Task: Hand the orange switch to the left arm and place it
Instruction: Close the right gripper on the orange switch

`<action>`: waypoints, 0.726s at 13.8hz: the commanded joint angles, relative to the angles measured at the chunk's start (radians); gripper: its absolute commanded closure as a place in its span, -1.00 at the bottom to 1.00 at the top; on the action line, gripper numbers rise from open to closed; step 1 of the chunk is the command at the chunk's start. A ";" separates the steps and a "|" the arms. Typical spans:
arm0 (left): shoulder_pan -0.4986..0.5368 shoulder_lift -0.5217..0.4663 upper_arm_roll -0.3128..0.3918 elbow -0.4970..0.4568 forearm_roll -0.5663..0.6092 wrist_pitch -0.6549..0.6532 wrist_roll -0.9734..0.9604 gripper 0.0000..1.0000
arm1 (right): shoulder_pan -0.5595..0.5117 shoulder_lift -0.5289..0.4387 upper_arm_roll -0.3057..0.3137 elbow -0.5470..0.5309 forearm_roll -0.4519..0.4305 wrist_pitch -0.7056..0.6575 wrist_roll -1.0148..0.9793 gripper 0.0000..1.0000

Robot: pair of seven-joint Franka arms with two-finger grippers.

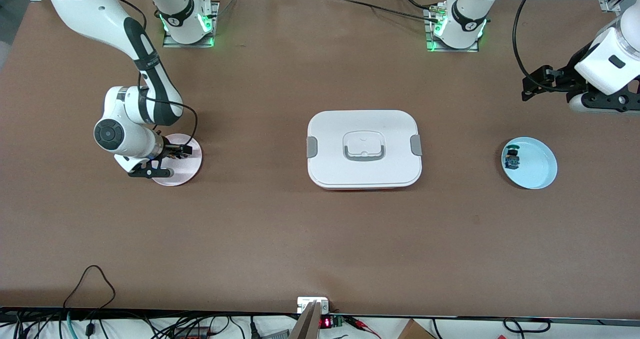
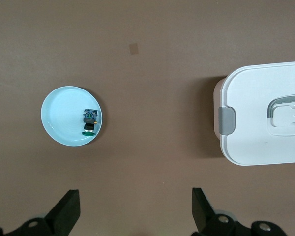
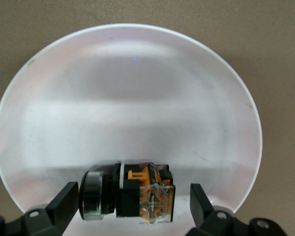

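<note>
The orange switch (image 3: pixel 128 194), black-bodied with an orange clip, a clear tan end and a metal-ringed cap, lies on its side on the pale pink plate (image 3: pixel 128 98). My right gripper (image 3: pixel 132 196) is low over that plate (image 1: pixel 189 171), open, with one finger at each end of the switch and a small gap on both sides. In the front view the gripper (image 1: pixel 179 151) hides the switch. My left gripper (image 1: pixel 531 86) is open and empty, held high over the table at the left arm's end. The white box (image 1: pixel 364 149) sits mid-table between the plates.
A light blue plate (image 1: pixel 537 165) at the left arm's end holds the green-capped switch (image 1: pixel 512 158); both show in the left wrist view, plate (image 2: pixel 64 120) and switch (image 2: pixel 90 120), with the box's end (image 2: pixel 265 118). Cables run along the table's near edge.
</note>
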 commanded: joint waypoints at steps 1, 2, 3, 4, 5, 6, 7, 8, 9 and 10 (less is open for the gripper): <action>0.002 0.016 -0.002 0.031 0.009 -0.008 0.027 -1.00 | 0.004 0.004 0.002 -0.018 0.016 0.029 0.009 -1.00; 0.002 0.016 -0.002 0.031 0.009 -0.008 0.027 -1.00 | 0.003 0.004 0.002 -0.022 0.023 0.037 0.009 -1.00; 0.002 0.016 -0.002 0.031 0.009 -0.008 0.027 -1.00 | 0.003 0.004 0.002 -0.022 0.024 0.037 0.009 -1.00; 0.002 0.016 -0.002 0.031 0.009 -0.008 0.027 -1.00 | 0.004 0.004 0.002 -0.022 0.024 0.037 0.009 -1.00; 0.002 0.016 -0.002 0.031 0.009 -0.008 0.027 -1.00 | 0.004 0.004 0.003 -0.022 0.024 0.037 0.009 -1.00; 0.002 0.016 -0.002 0.031 0.009 -0.008 0.027 -1.00 | 0.004 0.007 0.002 -0.022 0.024 0.037 0.009 -1.00; 0.002 0.016 -0.002 0.031 0.007 -0.008 0.027 -1.00 | 0.004 0.010 0.003 -0.021 0.024 0.038 0.009 -1.00; 0.002 0.016 -0.002 0.031 0.009 -0.008 0.027 -1.00 | 0.004 0.010 0.003 -0.022 0.024 0.038 0.009 -0.98; 0.002 0.016 -0.002 0.031 0.009 -0.008 0.027 -1.00 | 0.006 0.010 0.005 -0.021 0.024 0.038 0.007 -0.82; 0.002 0.016 -0.002 0.031 0.007 -0.008 0.027 -1.00 | 0.006 0.010 0.006 -0.021 0.024 0.037 0.004 -0.52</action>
